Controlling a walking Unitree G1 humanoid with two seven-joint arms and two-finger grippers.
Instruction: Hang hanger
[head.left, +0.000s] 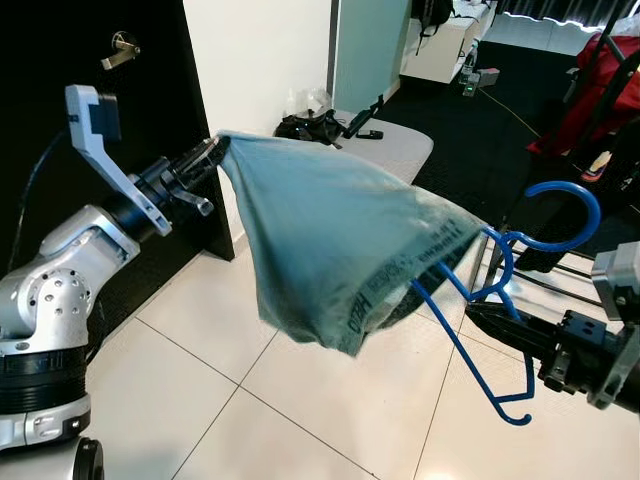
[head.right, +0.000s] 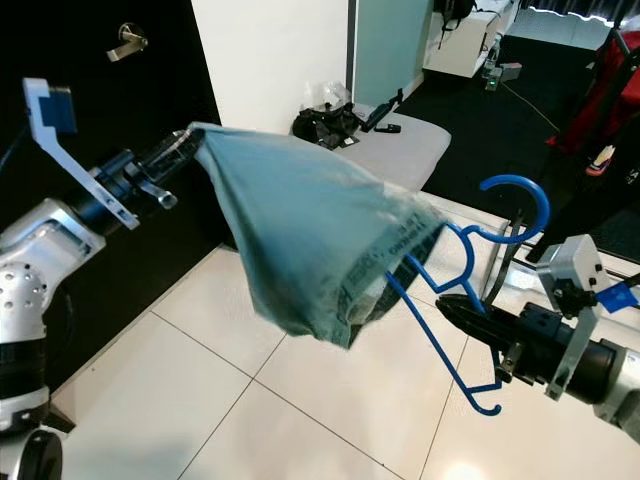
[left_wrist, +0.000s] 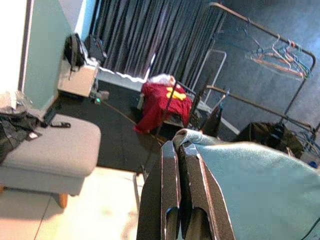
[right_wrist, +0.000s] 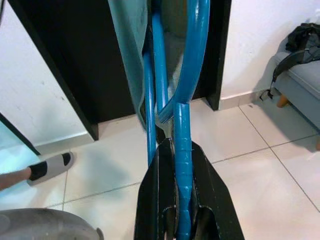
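Mid-carry, pre-hang step: right claw (head.right: 450, 305) clamped on blue hanger (head.right: 470, 300), left claw (head.left: 215, 152) pinched on teal garment (head.left: 330, 230) stretched between them over the tiled floor (head.left: 200, 400); next likely needs approaching the clothes rail (left_wrist: 250, 27) and hooking on.

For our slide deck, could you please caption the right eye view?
Left hand pinches a teal shirt's edge while the right hand grips its blue hanger above the tiled floor.

Home room; tiled floor (head.left: 300, 400); grey ottoman (left_wrist: 50, 150); clothes rack (left_wrist: 270, 55)
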